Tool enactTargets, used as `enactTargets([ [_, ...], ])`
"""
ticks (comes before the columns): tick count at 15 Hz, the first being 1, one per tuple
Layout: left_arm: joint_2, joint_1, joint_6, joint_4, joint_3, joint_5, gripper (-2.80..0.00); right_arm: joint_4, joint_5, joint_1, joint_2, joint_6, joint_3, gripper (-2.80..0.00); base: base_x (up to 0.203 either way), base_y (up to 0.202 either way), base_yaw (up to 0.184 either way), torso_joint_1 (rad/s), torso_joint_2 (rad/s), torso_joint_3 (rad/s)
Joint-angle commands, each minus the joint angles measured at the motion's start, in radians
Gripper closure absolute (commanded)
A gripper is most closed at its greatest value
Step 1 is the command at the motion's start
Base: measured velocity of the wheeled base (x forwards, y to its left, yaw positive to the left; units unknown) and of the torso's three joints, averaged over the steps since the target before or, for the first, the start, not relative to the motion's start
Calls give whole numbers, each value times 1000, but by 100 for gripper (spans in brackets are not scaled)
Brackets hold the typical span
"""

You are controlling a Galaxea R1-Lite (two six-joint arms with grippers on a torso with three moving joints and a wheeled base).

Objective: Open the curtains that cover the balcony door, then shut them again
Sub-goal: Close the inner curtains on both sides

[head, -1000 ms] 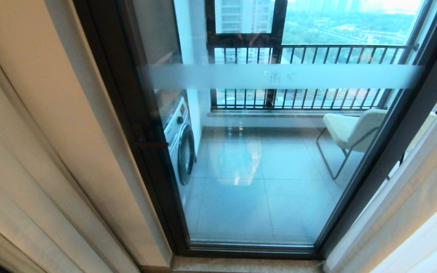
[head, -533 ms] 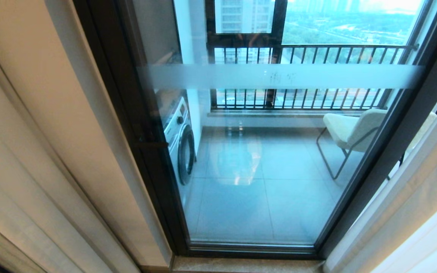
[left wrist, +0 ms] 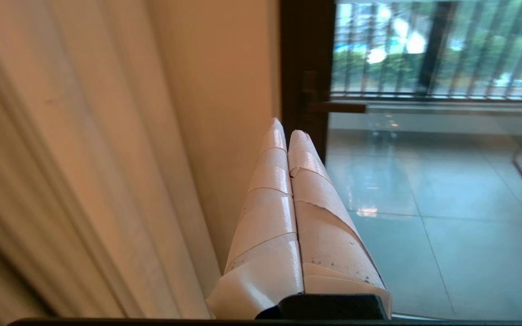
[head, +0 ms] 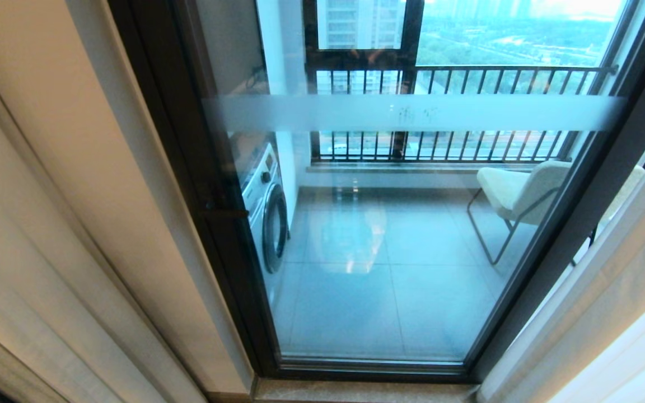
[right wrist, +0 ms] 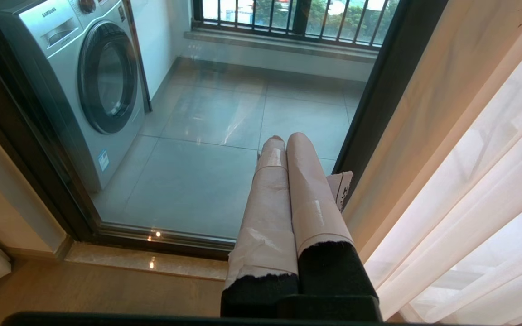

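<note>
The curtains [head: 48,224] are drawn apart: one gathered panel hangs in long folds at the left of the head view, and another panel [head: 625,313], sheer and white with a beige edge, hangs at the right. Between them the balcony door [head: 412,235] stands bare, a glass pane in a dark frame with a frosted band [head: 412,113] running across it.

The left hand [left wrist: 284,129] has its taped fingers pressed together, holding nothing, just beside the folds of the left curtain [left wrist: 61,158] and pointing toward the dark door frame [left wrist: 304,77]. The right hand [right wrist: 283,138] likewise has its fingers pressed together and empty, near the door's sill with the right curtain [right wrist: 469,190] beside it.

Through the glass, a washing machine [head: 266,212] stands at the left of the tiled balcony floor [head: 389,291], a pale chair [head: 515,193] at the right, and a black-barred railing [head: 457,112] on the far side.
</note>
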Motion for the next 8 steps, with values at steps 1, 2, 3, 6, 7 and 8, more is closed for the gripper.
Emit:
enactTargets([
  [1,235,62,-46,4,-120,31,0,0,0,0,1,-1,0,0,0,0,0,0,0,0],
  [2,319,116,-84,3,-175,41,0,-1,0,0,1,-1,0,0,0,0,0,0,0,0],
  [3,407,197,-126,-1,-225,48,0,0,0,0,1,-1,0,0,0,0,0,0,0,0],
  [6,630,433,-206,-87,-304,63,0,0,0,0,1,-1,0,0,0,0,0,0,0,0],
  [7,699,516,-220,-130,-325,65,0,-1,0,0,1,-1,0,0,0,0,0,0,0,0],
  [8,769,595,-229,-166,-348,66,0,0,0,0,1,-1,0,0,0,0,0,0,0,0],
])
